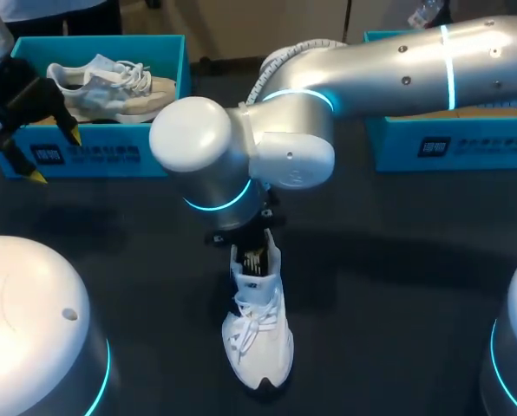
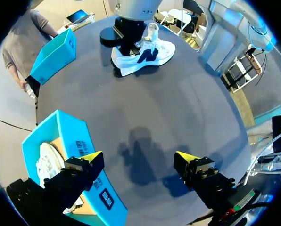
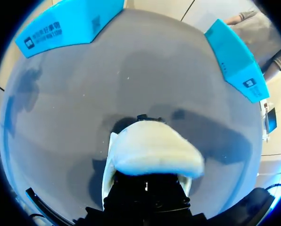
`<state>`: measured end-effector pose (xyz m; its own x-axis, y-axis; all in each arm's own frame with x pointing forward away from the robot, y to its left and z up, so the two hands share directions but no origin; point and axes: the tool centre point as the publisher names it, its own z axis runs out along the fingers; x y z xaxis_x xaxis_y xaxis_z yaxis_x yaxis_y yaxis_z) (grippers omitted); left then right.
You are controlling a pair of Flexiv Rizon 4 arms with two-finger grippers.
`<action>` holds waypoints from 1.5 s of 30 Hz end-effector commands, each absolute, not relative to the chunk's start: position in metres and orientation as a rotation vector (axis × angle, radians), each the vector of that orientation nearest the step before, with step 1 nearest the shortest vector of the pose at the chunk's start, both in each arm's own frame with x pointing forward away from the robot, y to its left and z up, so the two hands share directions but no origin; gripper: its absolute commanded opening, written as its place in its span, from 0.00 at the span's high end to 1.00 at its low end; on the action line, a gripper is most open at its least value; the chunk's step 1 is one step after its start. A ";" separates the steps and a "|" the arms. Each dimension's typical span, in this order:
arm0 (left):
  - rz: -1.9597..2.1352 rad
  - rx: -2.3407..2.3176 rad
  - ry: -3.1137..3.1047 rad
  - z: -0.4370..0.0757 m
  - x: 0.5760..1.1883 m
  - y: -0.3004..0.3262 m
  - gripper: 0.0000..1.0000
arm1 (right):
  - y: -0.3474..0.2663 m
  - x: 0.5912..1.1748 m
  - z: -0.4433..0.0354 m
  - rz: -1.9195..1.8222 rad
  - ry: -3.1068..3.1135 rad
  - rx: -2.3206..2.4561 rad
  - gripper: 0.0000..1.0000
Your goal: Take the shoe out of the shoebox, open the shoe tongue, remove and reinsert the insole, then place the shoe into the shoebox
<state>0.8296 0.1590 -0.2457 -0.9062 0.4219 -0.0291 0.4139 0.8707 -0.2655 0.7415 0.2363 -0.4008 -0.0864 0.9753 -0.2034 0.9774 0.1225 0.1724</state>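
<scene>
The left gripper (image 1: pixel 55 156) hangs above the table's far left corner with its two yellow-tipped fingers spread wide apart and nothing between them. It is just in front of an open blue shoebox (image 1: pixel 102 154), close to the box's front wall. A pale grey and white shoe (image 1: pixel 111 87) lies inside that box.

The right arm (image 1: pixel 397 69) comes in from the far right and bends down over the middle of the dark table (image 1: pixel 397 260). Its wrist covers the right gripper (image 1: pixel 245 232), which sits directly over the heel of a white shoe (image 1: pixel 258 334). This gripper is closed, but whether it holds anything thin cannot be told.

The white shoe stands upright on its sole in the middle of the table, outside both boxes and well apart from them. Its toe points toward the near edge and its heel is under the right arm. White laces run down the front, and the left wrist view shows a dark mark on its side.

In the right wrist view, a curved cream-white piece (image 3: pixel 152 148) fills the space just ahead of the gripper. It cannot be told whether this is the insole or another part of the shoe.

A second blue shoebox (image 1: pixel 449 143) stands at the far right of the table, partly behind the right arm.
</scene>
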 end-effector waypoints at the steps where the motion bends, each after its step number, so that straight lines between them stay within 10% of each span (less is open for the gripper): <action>1: 0.410 -0.674 -3.009 -0.245 0.829 0.159 0.00 | 0.237 0.737 -0.418 -0.025 2.158 1.960 1.00; 25: 0.410 -0.674 -3.009 -0.245 0.829 0.159 0.00 | 0.234 0.723 -0.366 0.310 2.214 1.944 1.00; 45: 0.410 -0.674 -3.009 -0.245 0.829 0.159 0.00 | 0.254 0.732 -0.430 0.231 2.413 2.046 1.00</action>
<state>0.8296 0.1590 -0.2457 -0.9062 0.4219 -0.0290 0.4139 0.8707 -0.2655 0.7307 0.2466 -0.4066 -0.1664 0.9795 0.1132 0.9809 0.1526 0.1209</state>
